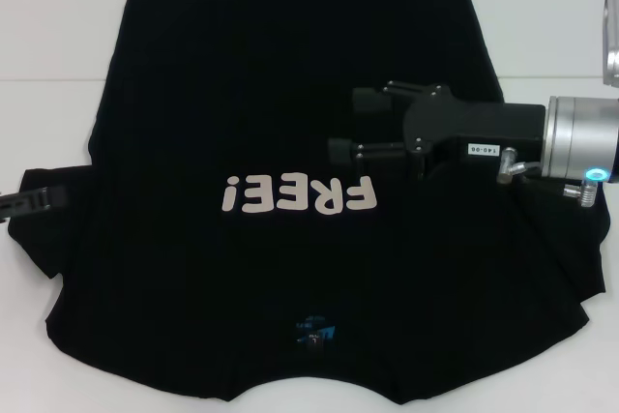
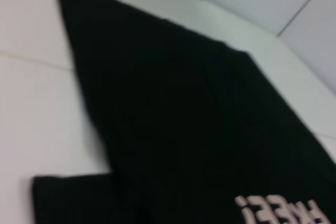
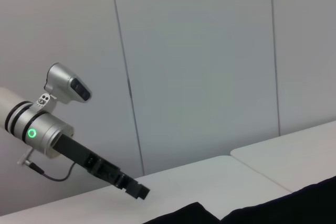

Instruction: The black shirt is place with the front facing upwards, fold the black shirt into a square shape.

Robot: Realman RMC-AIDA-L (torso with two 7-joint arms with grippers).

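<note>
Shirt [image 1: 290, 94] flat on table [image 1: 58, 26], print up. Right gripper [image 1: 343, 123] above it, jaws apart, empty. Left gripper [image 1: 34, 200] at left sleeve, grip unclear.

White block letters "FREE!" on the black shirt [image 1: 290, 142], upside down from the head cam, just below the right gripper [image 1: 343, 128] fingertips. The gripper body has a small white sticker [image 1: 481, 150], looks like "140-06", not sure.

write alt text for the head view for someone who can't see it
A black shirt lies spread flat on a white table, its white "FREE!" lettering face up. The right gripper reaches in open above it; the left gripper sits at the opposite sleeve.
</note>
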